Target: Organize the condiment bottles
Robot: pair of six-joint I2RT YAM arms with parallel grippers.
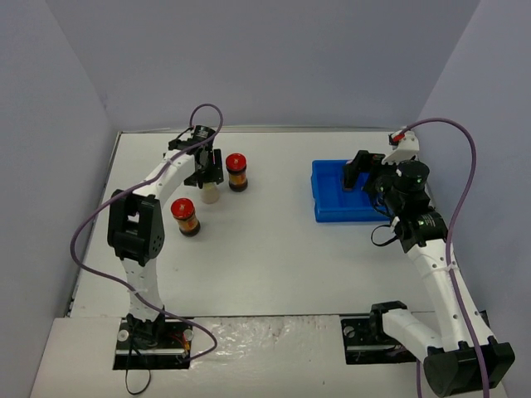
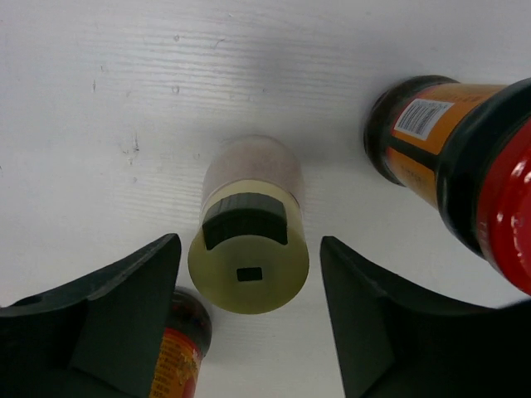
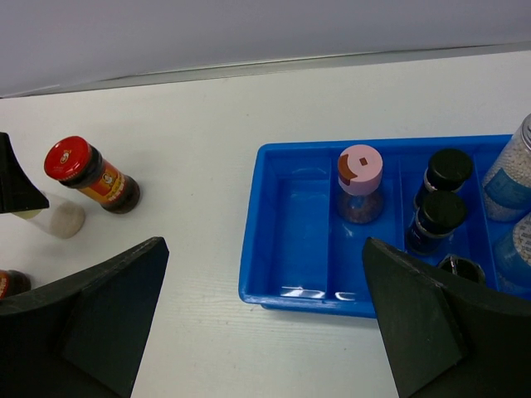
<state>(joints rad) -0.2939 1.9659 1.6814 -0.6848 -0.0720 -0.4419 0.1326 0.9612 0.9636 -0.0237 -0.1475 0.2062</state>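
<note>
Overhead, the right arm hides most of the tray [image 1: 328,214]; only the right wrist view shows its load. The pink-capped jar [image 3: 359,186] stands upright in one compartment, its cap marked with a brown patch. In the next compartment to the right, three black-capped jars [image 3: 448,170] stand in a row, the nearest partly hidden by a finger. At the frame's right edge are two blue-labelled jars [image 3: 510,178] of pale grains. The right pincer [image 3: 265,245] is spread wide with nothing in it.

The left wrist view gives what the top view cannot. The left pincer [image 2: 249,245] gapes around the cream jar [image 2: 249,278], a finger on each side, neither touching. That jar is upright on the bench [image 2: 83,124], its pale lid bearing a dark flap and a small slot. Two red-lidded jars [image 2: 465,157] stand just beside it, one on each side.
</note>
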